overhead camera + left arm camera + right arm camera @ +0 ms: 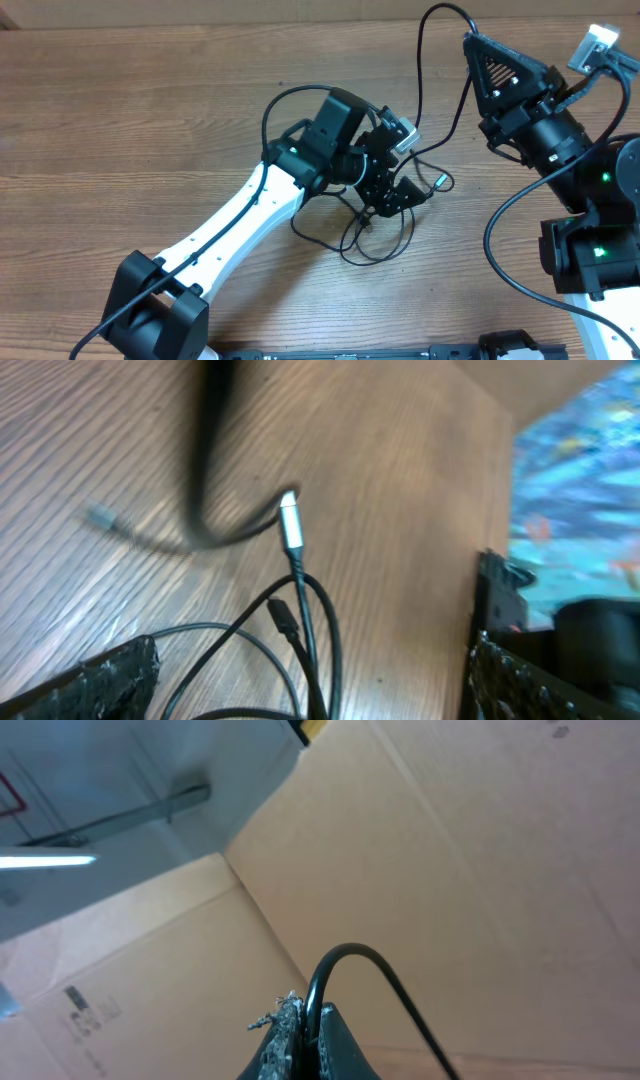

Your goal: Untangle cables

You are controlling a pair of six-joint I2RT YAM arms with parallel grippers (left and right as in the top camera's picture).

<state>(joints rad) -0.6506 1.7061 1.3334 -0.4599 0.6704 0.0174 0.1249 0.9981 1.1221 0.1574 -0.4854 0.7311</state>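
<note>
**Over the tangle: left end effector open, right one clamped on a strand**

At the middle of the worktop [120,120], the cables [378,238] lay as a loose knot of thin black loops, and your left end effector [395,170] hung directly above them. Its jaws stood wide apart. In the left wrist view the two fingers [100,678] sat at the bottom corners of the frame with nothing between them but wire resting on the wood, so it was holding nothing.

Your right end effector [478,50] was raised, well apart from the knot toward the right rear of the worktop. It was closed on one strand: the right wrist view showed a black wire arching out from between the shut fingertips [290,1020]. From overhead, that strand rose in an arc from the right end effector, then dropped back down into the bundle.

The relation that mattered was under your left arm, clearly the nearer one. A strand ending in a silver plug [290,525] ran lengthwise away from the wrist camera, roughly midway between the open fingers and across their closing line. A second, black plug [283,618] lay just beside it, with other loops crossing close by. I judged that a straight descent would put several wires in the jaws at once, so you would have needed to pick one strand first.
</note>
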